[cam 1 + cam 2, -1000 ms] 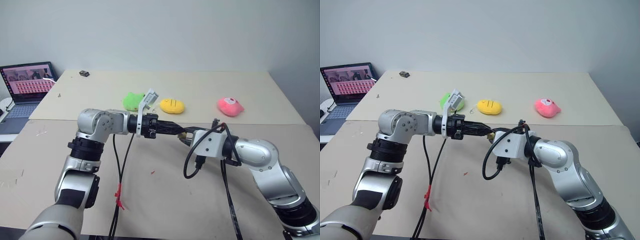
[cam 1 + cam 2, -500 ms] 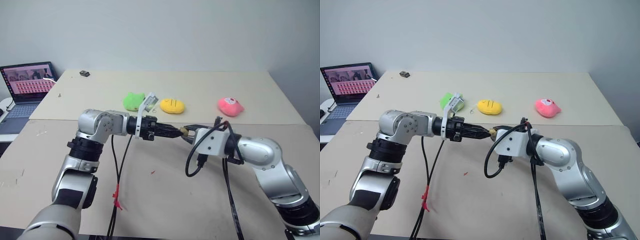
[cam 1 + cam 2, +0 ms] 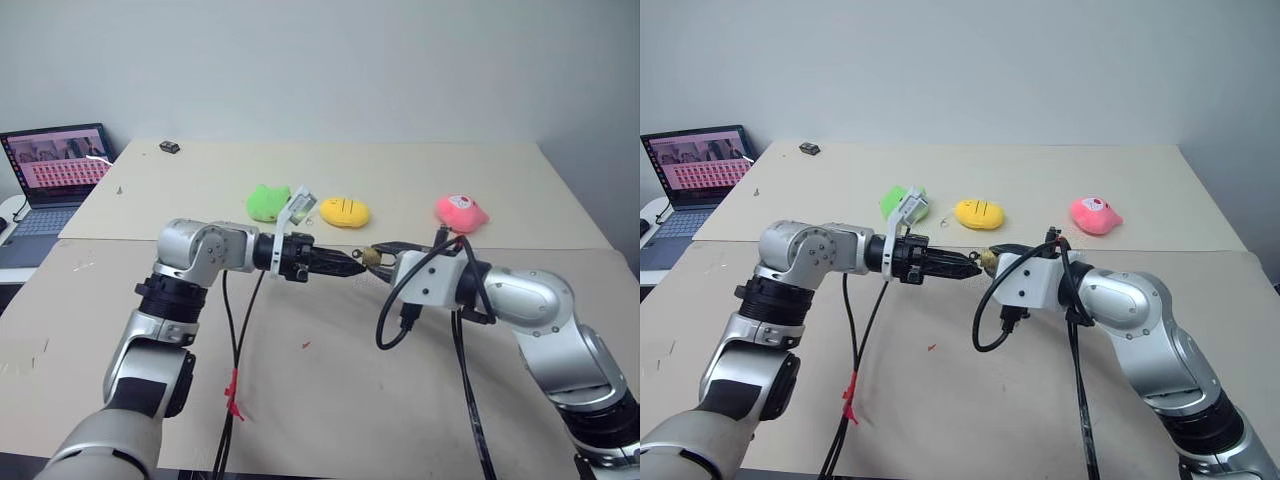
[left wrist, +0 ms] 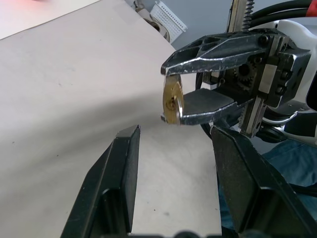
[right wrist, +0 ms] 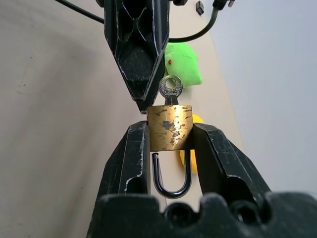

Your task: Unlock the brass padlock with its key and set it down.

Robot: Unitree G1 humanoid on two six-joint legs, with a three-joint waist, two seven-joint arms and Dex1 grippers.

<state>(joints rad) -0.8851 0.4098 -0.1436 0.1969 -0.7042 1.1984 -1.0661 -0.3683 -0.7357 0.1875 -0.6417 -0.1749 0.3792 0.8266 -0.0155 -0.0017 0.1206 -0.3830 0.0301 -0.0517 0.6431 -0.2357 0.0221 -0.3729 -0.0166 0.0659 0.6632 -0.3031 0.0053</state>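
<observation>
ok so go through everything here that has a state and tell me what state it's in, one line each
brass padlock: clamped in the right end effector, off the table.
shackle: both legs run up to the body.
key: in the padlock, nothing gripping it.
right end effector: shut on the brass padlock.
left end effector: open beside the key.
laptop: lid up, screen lit.

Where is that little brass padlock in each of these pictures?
Left eye view: brass padlock mid-picture, between the two arms.
Right eye view: same spot.
Left wrist view: upper middle, pinched by the right gripper.
Right wrist view: centre, key on top.
Shared landmark: the green plush toy.
</observation>
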